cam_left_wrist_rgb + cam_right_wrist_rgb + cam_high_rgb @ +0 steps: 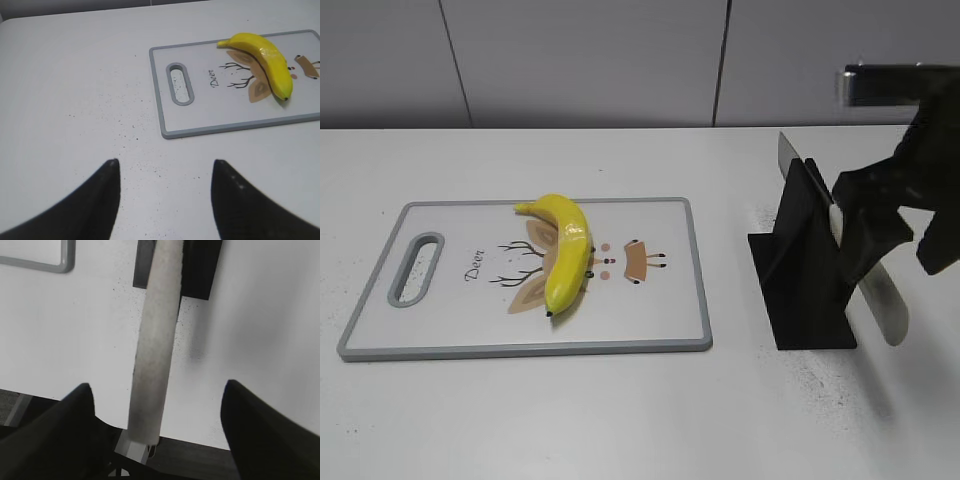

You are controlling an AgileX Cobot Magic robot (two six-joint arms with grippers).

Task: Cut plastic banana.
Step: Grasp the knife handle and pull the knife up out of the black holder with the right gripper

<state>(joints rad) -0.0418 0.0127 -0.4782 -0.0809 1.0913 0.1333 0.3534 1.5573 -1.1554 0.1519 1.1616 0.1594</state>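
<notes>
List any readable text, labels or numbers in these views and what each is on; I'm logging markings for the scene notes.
"Deer": cursive script printed on the cutting board, between its handle slot and the antler drawing, readable in the exterior and left wrist views.
No other text: the plastic banana, the knife and the black knife stand show no readable words, numbers or brand marks.

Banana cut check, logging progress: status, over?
Left jaws open over bare table. Right gripper at knife in stand, grip unclear. Plastic banana uncut on cutting board. Nothing in the way.
</notes>
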